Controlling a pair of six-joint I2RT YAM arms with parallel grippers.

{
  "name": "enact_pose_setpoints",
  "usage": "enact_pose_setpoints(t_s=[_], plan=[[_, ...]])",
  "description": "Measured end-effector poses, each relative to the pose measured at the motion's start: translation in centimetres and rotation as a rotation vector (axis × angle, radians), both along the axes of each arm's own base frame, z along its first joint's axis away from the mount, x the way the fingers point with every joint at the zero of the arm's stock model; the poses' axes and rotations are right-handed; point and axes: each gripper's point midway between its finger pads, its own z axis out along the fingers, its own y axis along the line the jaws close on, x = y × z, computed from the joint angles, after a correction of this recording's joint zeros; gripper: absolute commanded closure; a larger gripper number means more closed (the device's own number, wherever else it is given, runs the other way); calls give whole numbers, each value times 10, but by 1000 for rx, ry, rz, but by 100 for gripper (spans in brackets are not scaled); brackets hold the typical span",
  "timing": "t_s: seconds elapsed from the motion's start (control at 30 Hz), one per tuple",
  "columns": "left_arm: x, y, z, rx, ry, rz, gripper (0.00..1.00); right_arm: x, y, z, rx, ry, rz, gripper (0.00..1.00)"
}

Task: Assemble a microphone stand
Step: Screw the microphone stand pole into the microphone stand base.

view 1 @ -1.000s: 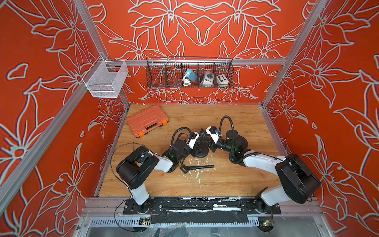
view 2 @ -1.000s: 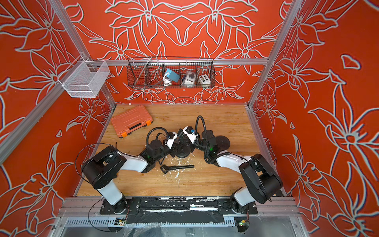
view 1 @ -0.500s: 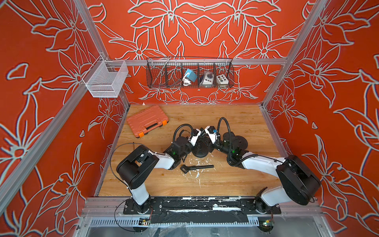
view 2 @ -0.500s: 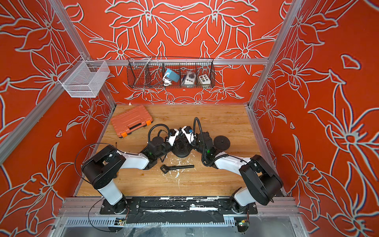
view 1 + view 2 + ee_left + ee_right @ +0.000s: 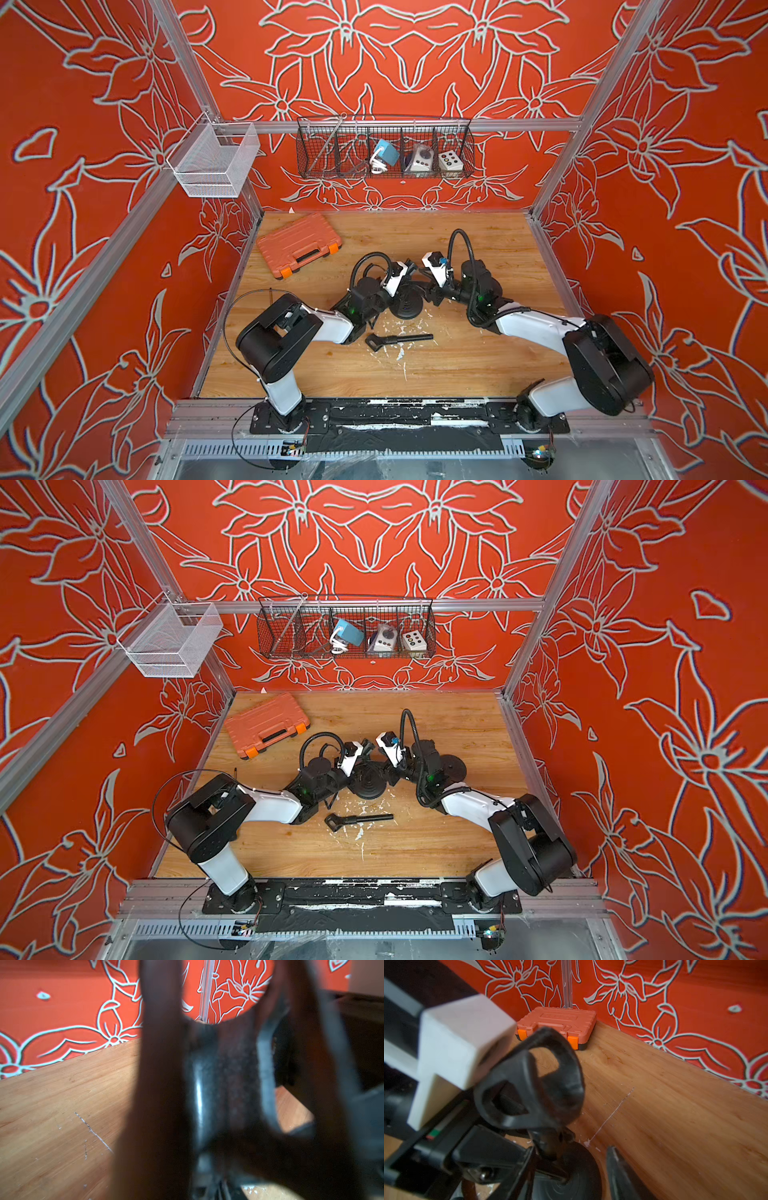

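Note:
The round black stand base [image 5: 408, 306] [image 5: 368, 782] sits mid-table. A black microphone clip [image 5: 542, 1082] stands upright on a short stem over the base [image 5: 577, 1176]. It fills the left wrist view as a blurred dark shape [image 5: 224, 1076]. From the left, my left gripper [image 5: 400, 291] [image 5: 358, 769] is shut on the stem just under the clip. My right gripper [image 5: 424, 287] [image 5: 390, 771] is on the stand's right side, open. One of its fingers [image 5: 617, 1169] stands off the base. A loose black rod [image 5: 399, 340] [image 5: 358, 820] lies in front of the base.
An orange tool case [image 5: 298, 244] [image 5: 268, 725] [image 5: 556, 1020] lies at the back left. A second black disc [image 5: 454, 766] lies under the right arm. A wire basket [image 5: 384, 147] and a white mesh basket [image 5: 212, 160] hang on the walls. White flecks litter the wood near the base.
My right gripper has opened and let go of the stand. My left gripper closed on the stem under the clip and still holds it. The base has barely moved.

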Motion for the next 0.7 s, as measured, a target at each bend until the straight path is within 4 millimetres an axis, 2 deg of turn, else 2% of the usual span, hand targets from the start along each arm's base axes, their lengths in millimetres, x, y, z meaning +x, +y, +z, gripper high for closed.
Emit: enact_pose_setpoints(t_s=[0.13,0.4,0.7], plan=[[0,0,0,-1,-1,0,89,-3,-7,-6,-27,44,65,40],[1,-1,0,-7,-3,0,84,2,6,26,14,-18,183,45],[0,-1,0,-13,0,-6,83,3,15,10,34,20,232,47]])
